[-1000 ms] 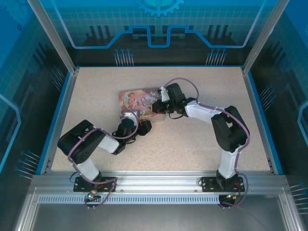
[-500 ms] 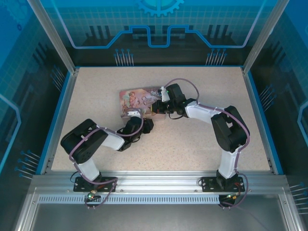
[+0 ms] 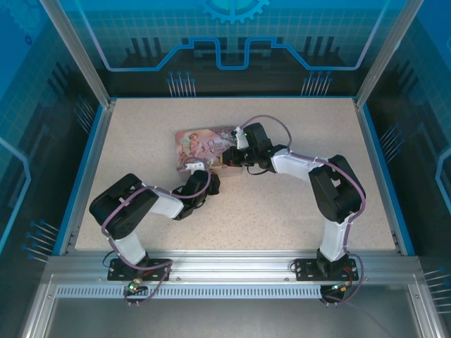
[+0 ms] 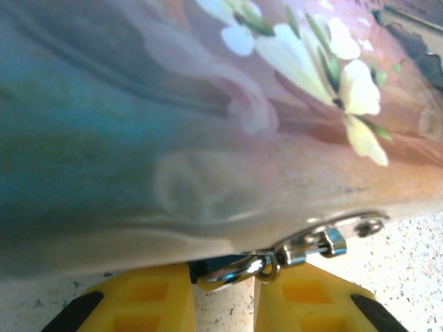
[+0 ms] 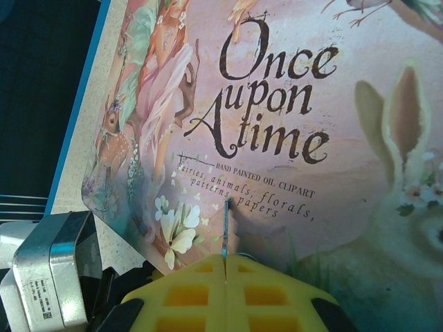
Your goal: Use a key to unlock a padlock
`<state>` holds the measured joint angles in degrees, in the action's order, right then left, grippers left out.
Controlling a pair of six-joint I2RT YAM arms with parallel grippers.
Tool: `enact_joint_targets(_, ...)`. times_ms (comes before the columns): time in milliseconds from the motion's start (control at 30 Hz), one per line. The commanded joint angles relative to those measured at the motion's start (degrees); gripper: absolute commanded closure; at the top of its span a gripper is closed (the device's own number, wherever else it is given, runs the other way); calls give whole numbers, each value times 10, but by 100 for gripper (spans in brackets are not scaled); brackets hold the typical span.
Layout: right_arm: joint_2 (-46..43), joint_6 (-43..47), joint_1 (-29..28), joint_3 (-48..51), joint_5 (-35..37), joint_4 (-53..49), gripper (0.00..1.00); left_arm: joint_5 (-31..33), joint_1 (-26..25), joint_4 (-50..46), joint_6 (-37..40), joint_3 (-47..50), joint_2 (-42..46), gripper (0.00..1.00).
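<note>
The padlock (image 4: 214,265), a tiny bluish body with a shiny shackle, hangs from the silver hasp (image 4: 332,238) at the front edge of the pink tin (image 4: 173,124). My left gripper (image 4: 223,280) sits low on the table with its yellow fingers (image 4: 145,297) closed in on the padlock from both sides. From above, the left gripper (image 3: 206,180) is at the tin's near edge. My right gripper (image 5: 225,261) hovers over the tin's lid (image 5: 291,90), shut on the key (image 5: 225,225), whose thin blade sticks out edge-on.
The pink tin (image 3: 199,146) lies left of the table's centre. The right gripper (image 3: 230,159) is over its right end, close to the left wrist's metal housing (image 5: 48,270). Speckled tabletop (image 3: 282,204) spreads to the front and right, inside blue walls.
My left gripper has sunk a little at the tin's front edge and its jaws have narrowed around the padlock. The right arm holds almost still with the key.
</note>
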<state>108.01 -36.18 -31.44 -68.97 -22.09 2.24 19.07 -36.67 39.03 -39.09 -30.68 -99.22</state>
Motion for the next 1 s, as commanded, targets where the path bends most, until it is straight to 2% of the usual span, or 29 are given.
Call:
enact_joint_targets(0,0,-4,4,20,-1,-30,100,23,1,-14,-4,-11,2,84)
enact_joint_targets(267,-16,-1,4,26,1,-31,100,24,2,-27,-10,-8,16,84)
enact_joint_targets(300,-20,-1,4,28,2,-31,100,25,2,-35,-11,-12,17,81)
enact_joint_targets(333,-23,-1,4,30,4,-32,100,28,1,-45,-14,-16,17,73)
enact_joint_targets(433,-20,-1,4,29,6,-34,100,39,1,-61,-18,-25,13,67)
enact_joint_targets(800,-9,-9,4,28,4,-32,100,92,1,-106,-28,-55,-9,61)
enact_joint_targets(967,-7,-12,4,29,1,-27,100,110,1,-127,-25,-75,-26,61)
